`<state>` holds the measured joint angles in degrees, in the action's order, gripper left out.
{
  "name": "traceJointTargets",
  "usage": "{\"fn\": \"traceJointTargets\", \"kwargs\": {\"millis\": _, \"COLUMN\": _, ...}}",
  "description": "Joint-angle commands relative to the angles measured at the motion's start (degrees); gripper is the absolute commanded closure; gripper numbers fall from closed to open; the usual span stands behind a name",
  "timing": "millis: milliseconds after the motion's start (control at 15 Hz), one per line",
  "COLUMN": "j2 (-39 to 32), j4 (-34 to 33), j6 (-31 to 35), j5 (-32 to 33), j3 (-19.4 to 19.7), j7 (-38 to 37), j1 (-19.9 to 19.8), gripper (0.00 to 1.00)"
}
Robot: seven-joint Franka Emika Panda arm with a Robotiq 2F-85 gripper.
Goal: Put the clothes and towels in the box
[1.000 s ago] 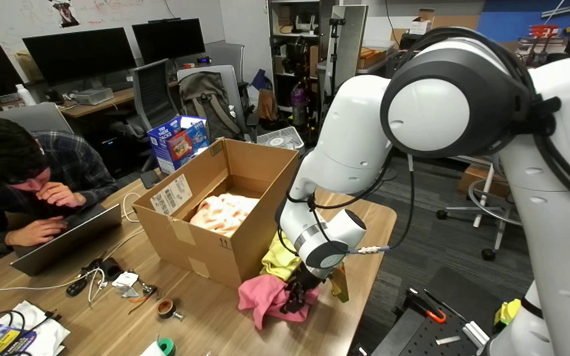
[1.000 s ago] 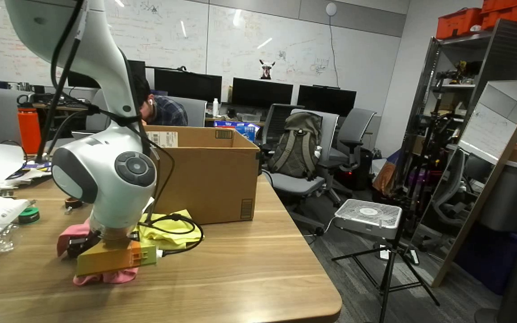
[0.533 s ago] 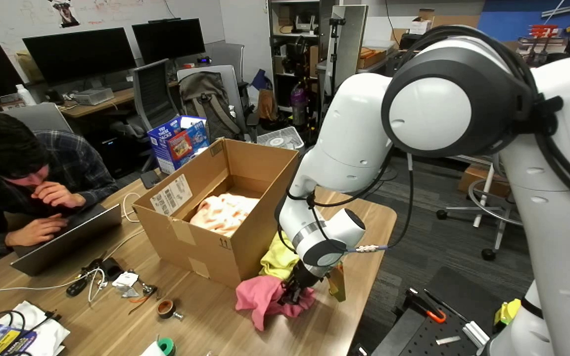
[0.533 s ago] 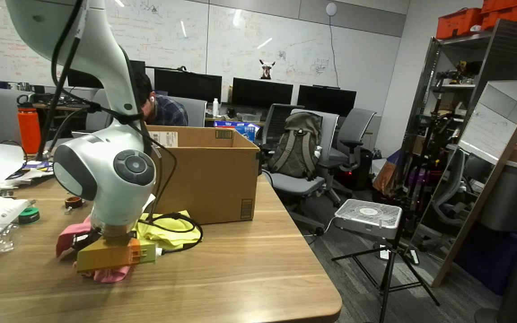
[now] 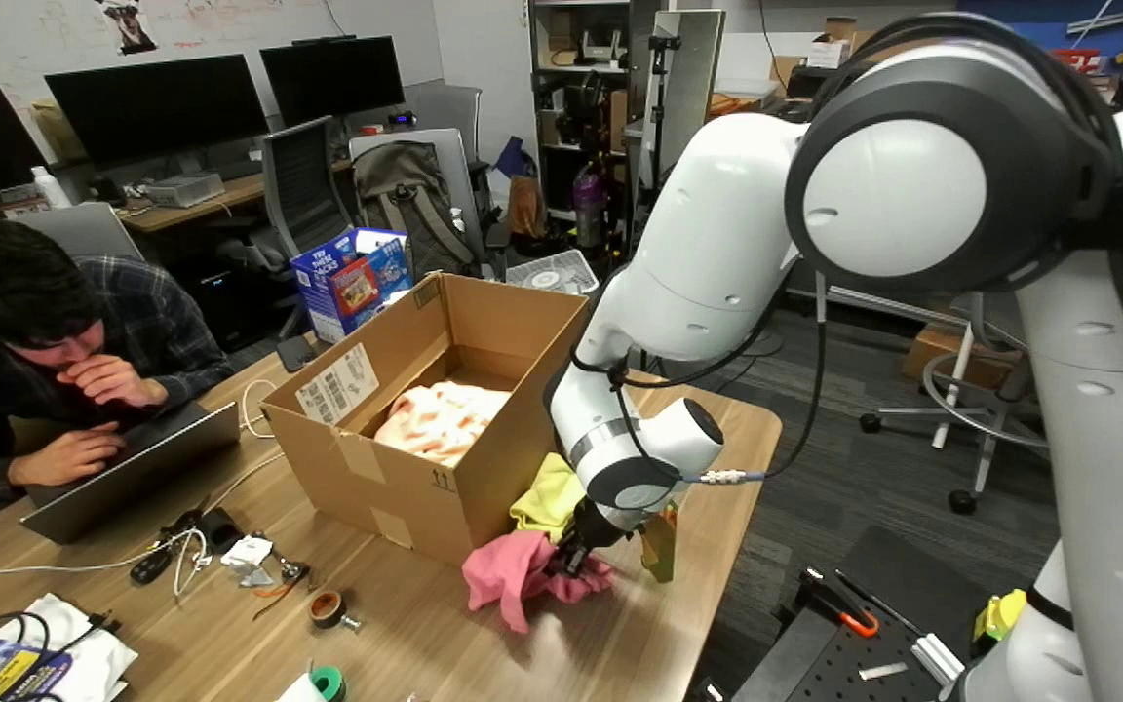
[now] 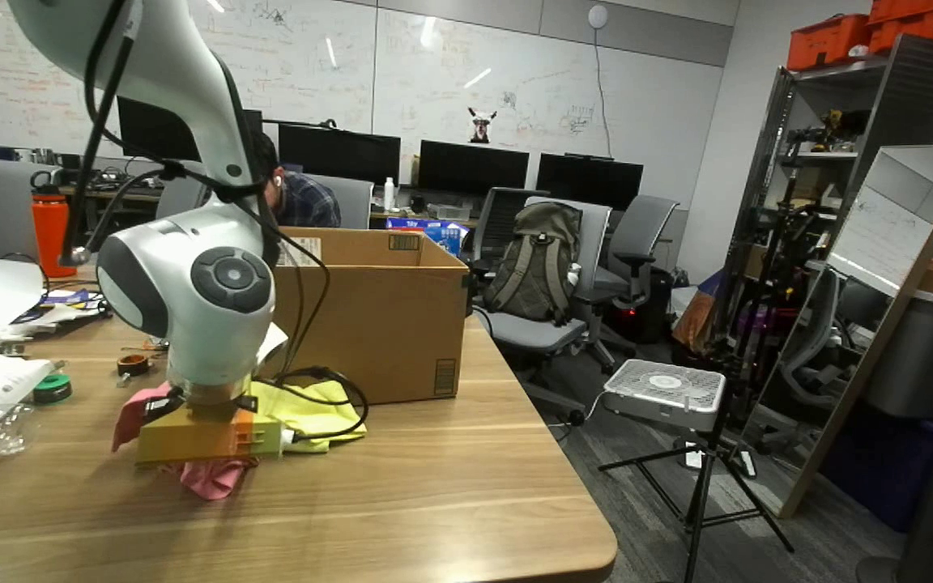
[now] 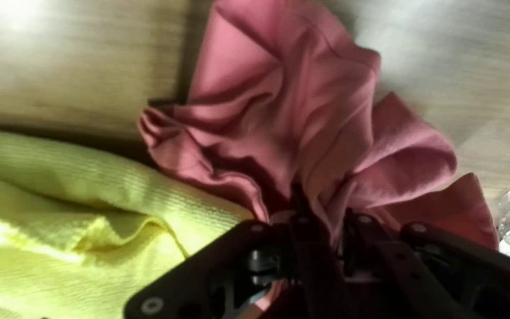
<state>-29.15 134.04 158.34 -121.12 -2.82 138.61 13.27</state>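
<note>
Since the earlier frame the arm (image 5: 708, 234) has risen a little and the pink cloth (image 5: 508, 573) has been drawn up with it; the box (image 5: 420, 505) has not shifted. Jaws clamped on the pink cloth: wrist view shows gathered folds pinched between them. Pink cloth outside the box, near a bottom corner; its lower folds still touch the surface (image 5: 445, 639). Yellow cloth (image 5: 547, 497) on the surface, just beside the box and the pink cloth. Cream cloth (image 5: 440, 419) lies inside the box. Person (image 5: 147, 302) leans over a laptop (image 5: 147, 476).
</note>
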Motion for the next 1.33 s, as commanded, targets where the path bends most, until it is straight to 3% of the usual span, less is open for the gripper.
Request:
{"fn": "traceJointTargets", "kwargs": {"millis": 0, "j2": 7.1, "j4": 2.4, "j6": 3.7, "j5": -4.3, "j3": 0.6, "j7": 1.8, "j1": 1.1, "gripper": 0.97}}
{"fn": "traceJointTargets", "kwargs": {"millis": 733, "j2": 24.0, "j4": 5.0, "j6": 17.1, "j5": -13.5, "j3": 4.7, "j7": 11.9, "j1": 1.0, "gripper": 0.97}}
{"fn": "traceJointTargets", "kwargs": {"millis": 1267, "j2": 37.9, "j4": 10.0, "j6": 19.5, "j5": -11.8, "j3": 4.6, "j7": 8.2, "j1": 0.5, "gripper": 0.97}}
